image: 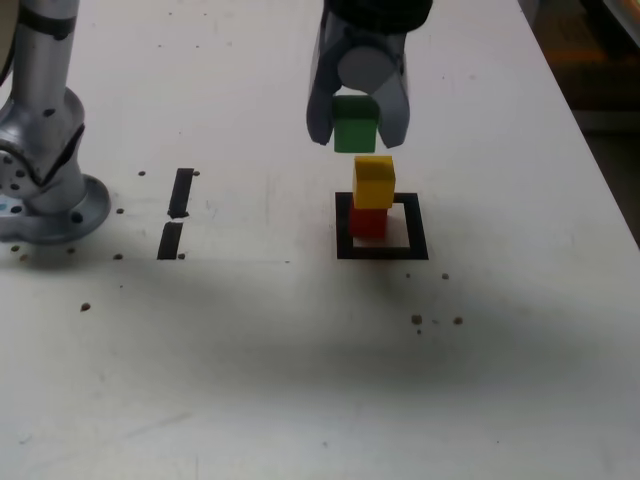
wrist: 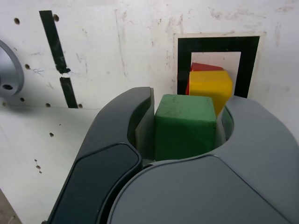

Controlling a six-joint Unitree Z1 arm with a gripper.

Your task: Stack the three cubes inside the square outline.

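with the square outline point(image: 417, 250) as landmark: green cube point(image: 355, 124) clamped in the pincer point(image: 358, 122) above it, seemingly to cap yellow cube point(image: 374, 182) on red cube point(image: 368, 222) inside it.

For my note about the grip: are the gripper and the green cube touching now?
Touching: the wrist view shows the green cube pinched between both fingers of the gripper.

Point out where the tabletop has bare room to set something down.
In the exterior view, bare white table spreads below the tape strips and the square outline. Another patch lies between strips and outline. It is crowded at the outline, where the yellow cube sits on the red cube and the gripper holds the green cube.
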